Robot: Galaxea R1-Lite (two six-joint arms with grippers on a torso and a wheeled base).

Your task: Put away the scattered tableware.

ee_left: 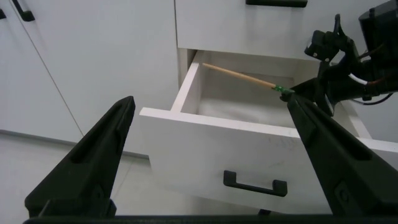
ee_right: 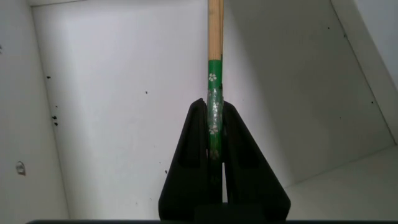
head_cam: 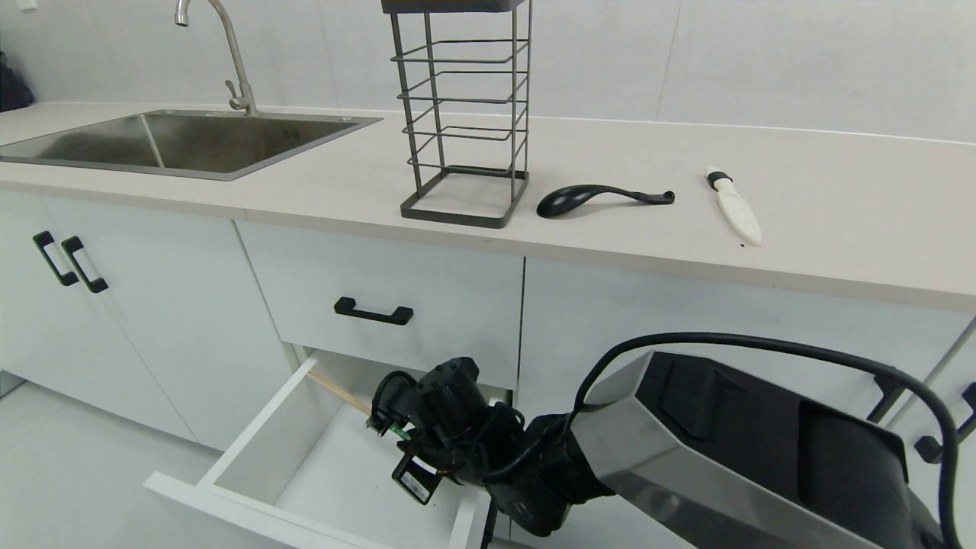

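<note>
Pinching the green end of a wooden chopstick (ee_right: 215, 37), the right gripper (ee_right: 211, 112) hangs over the open drawer (head_cam: 255, 423). The shaft points to 10 o'clock, held low, I judge, for a gentle release. The left gripper (ee_left: 211, 106) stands spread wide before the drawer front. Toward 1 o'clock on the countertop (head_cam: 839, 198), a black spoon (head_cam: 568, 200) and a white knife (head_cam: 736, 206) lie, not yet stowed.
</note>
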